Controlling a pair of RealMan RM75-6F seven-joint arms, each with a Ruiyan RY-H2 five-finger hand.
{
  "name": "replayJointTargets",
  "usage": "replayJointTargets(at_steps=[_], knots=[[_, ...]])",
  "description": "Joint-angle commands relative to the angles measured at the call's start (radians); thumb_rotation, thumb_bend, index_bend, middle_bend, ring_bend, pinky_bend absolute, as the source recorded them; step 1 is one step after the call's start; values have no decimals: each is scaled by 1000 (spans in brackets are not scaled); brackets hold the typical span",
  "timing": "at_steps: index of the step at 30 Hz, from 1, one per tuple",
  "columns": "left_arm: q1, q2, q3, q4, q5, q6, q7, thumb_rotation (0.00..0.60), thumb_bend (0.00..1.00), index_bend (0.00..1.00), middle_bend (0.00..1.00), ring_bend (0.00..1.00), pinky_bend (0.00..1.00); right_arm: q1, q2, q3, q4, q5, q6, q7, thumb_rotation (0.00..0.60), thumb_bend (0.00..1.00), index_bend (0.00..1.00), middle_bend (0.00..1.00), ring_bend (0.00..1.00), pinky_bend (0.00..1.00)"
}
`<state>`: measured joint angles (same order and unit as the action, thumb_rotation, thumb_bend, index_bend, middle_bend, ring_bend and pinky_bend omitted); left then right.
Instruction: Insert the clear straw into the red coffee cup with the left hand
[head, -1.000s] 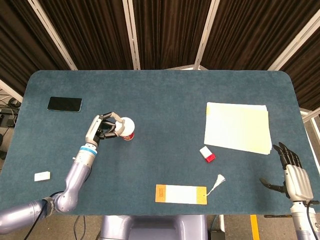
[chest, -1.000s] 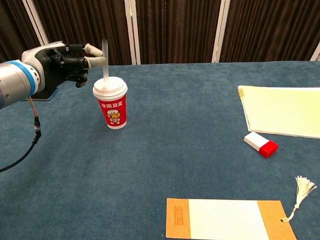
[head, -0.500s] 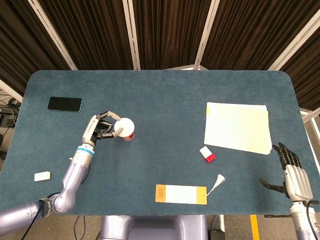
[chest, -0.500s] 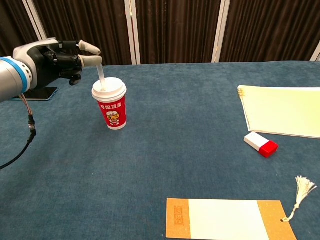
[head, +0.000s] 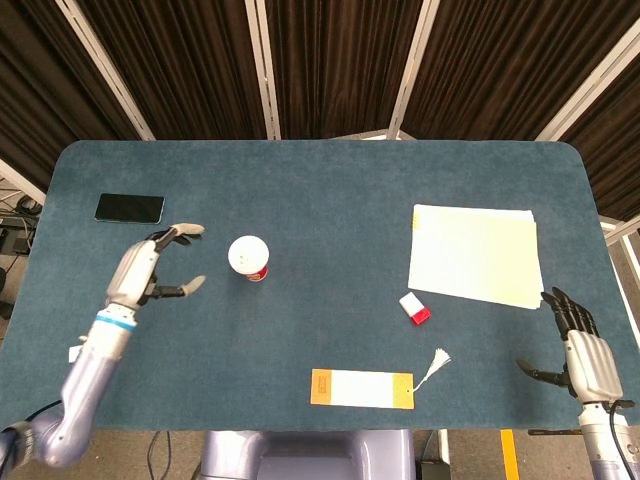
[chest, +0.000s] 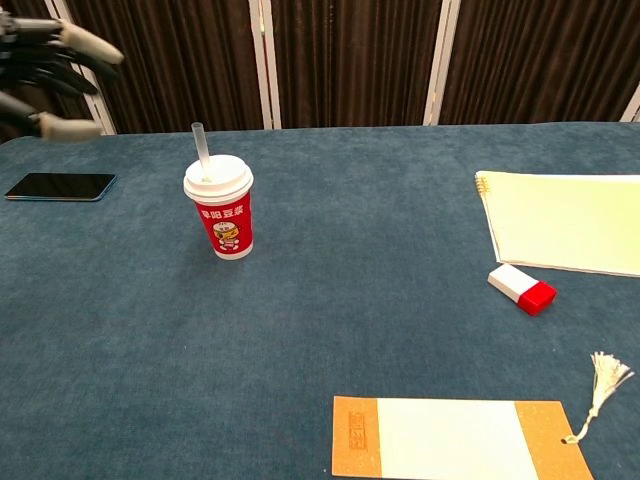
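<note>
The red coffee cup (chest: 222, 208) with a white lid (head: 248, 254) stands upright on the left half of the blue table. A clear straw (chest: 200, 150) sticks up out of the lid, leaning slightly left. My left hand (head: 152, 272) hovers well left of the cup, fingers spread and empty; in the chest view the left hand (chest: 45, 60) shows blurred at the top left corner. Over the table's near right corner, my right hand (head: 585, 350) hangs open and holds nothing.
A black phone (head: 130, 208) lies at the far left. A yellow notepad (head: 475, 255) and a red-and-white eraser (head: 415, 308) sit on the right. An orange-edged bookmark with a tassel (head: 362, 388) lies near the front edge; a small white block (head: 84, 352) is at the left front.
My left hand let go of the straw and drew back to the left, fingers spreading. The straw now stands in the cup's lid on its own. The right hand barely moved.
</note>
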<state>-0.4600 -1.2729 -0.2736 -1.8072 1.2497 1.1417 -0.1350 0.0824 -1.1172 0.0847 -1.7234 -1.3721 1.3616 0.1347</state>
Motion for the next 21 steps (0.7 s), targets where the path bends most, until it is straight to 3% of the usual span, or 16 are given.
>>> replayJointTargets(at_steps=[1, 9, 15, 21], knots=[[89, 139, 102, -91, 28, 88, 212, 600, 247, 103, 0, 0, 0, 1, -1, -2, 2, -4, -1, -6, 600, 145, 63, 0, 0, 0], [214, 218, 219, -76, 68, 236, 440, 600, 217, 4, 0, 0, 0, 4, -5, -12, 25, -33, 12, -48, 600, 139, 62, 0, 0, 0], [284, 224, 265, -29, 90, 304, 454, 600, 207, 0, 0, 0, 0, 9, -18, -20, 67, -84, 43, -117, 600, 139, 63, 0, 0, 0], [307, 218, 267, 0, 104, 327, 434, 600, 206, 0, 0, 0, 0, 13, -37, -23, 85, -98, 49, -141, 600, 139, 63, 0, 0, 0]])
